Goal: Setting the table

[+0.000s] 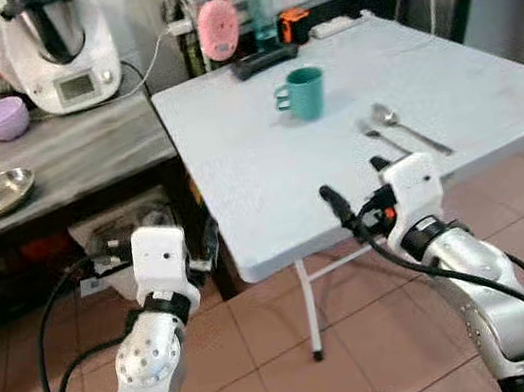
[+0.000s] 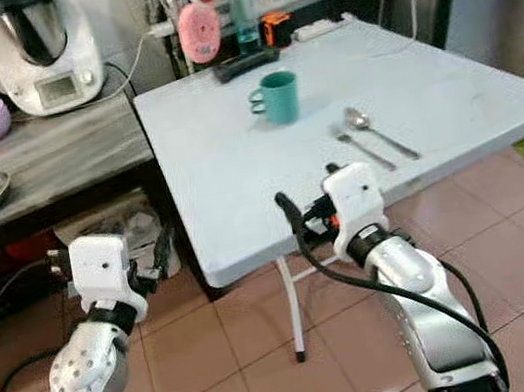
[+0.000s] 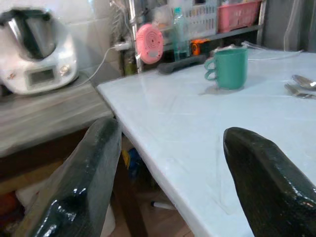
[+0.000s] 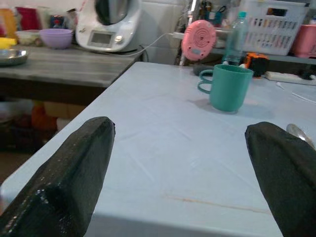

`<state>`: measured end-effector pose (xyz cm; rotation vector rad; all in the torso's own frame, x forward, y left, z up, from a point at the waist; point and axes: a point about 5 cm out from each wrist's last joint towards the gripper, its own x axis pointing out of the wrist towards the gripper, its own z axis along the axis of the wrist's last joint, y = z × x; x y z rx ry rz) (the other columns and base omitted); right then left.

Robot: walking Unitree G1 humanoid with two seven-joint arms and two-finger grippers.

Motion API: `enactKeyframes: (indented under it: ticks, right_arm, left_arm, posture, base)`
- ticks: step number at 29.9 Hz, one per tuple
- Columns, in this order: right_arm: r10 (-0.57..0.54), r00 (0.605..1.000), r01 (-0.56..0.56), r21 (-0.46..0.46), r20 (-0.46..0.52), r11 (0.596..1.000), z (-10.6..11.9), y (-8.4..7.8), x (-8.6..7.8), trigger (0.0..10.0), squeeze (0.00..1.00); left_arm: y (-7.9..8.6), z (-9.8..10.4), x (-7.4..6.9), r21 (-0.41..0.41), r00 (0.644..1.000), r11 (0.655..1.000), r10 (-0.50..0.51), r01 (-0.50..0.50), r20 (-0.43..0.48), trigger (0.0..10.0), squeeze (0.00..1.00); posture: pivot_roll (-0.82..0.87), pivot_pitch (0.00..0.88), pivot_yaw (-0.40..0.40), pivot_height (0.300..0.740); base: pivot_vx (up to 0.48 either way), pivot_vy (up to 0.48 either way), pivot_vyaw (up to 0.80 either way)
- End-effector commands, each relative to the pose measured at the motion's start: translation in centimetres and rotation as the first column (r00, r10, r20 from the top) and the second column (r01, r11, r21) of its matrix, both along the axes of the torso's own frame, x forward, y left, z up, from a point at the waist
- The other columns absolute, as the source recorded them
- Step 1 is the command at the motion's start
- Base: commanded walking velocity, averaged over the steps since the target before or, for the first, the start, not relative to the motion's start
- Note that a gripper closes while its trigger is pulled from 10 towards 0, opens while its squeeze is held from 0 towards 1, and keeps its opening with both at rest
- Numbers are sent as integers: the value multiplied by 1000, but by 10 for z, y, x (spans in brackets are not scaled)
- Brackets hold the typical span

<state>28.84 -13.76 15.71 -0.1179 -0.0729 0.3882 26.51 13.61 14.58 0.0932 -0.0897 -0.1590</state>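
Tiled kitchen floor, pale blue folding counter (image 1: 270, 184) dead ahead, grey side counter (image 1: 64, 165) w/ mixer, bowls at 10 o'clock.

Left eye: green mug (image 1: 303, 93) sits mid-counter at 12; fork (image 1: 381, 136) & spoon (image 1: 408, 127) lie side by side at 1 o'clock, long axes running away from robot, slightly toward 11. Right claw (image 1: 354, 190) hovers at near counter edge, cutlery just beyond it, so right arm is nearer. Left claw (image 1: 203, 252) is held level above counter height beside counter edge.

Left wrist: fingers (image 3: 84, 187) spread wide, nothing held, mug across counter beyond them.

Right wrist: fingers (image 4: 69, 173) wide apart, empty, mug (image 4: 226, 87) ahead betw. them, spoon tip at 3.
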Motion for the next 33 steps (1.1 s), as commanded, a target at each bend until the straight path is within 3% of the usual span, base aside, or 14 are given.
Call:
enactKeyframes:
  ticks: [1,27,33]
  right_arm:
    - [33,999,-33,-1,15,999,4,9,0,10000,0]
    - [4,1000,-4,2,16,1000,3,9,1,10000,0]
    - [-1,1000,1,4,18,1000,3,10,1,10000,0]
  left_arm:
    - [8,-5,0,18,1000,1000,24,-24,-19,10000,0]
    - [10,-8,2,14,998,999,43,-43,-37,10000,0]
    - [14,-7,1,-46,998,998,51,-53,-29,10000,0]
  posture:
    - [-112,40,86,740]
    - [-105,54,94,740]
    - [-106,56,96,740]
  base:
    - [0,-326,775]
    - [0,-298,0]
    - [0,0,0]
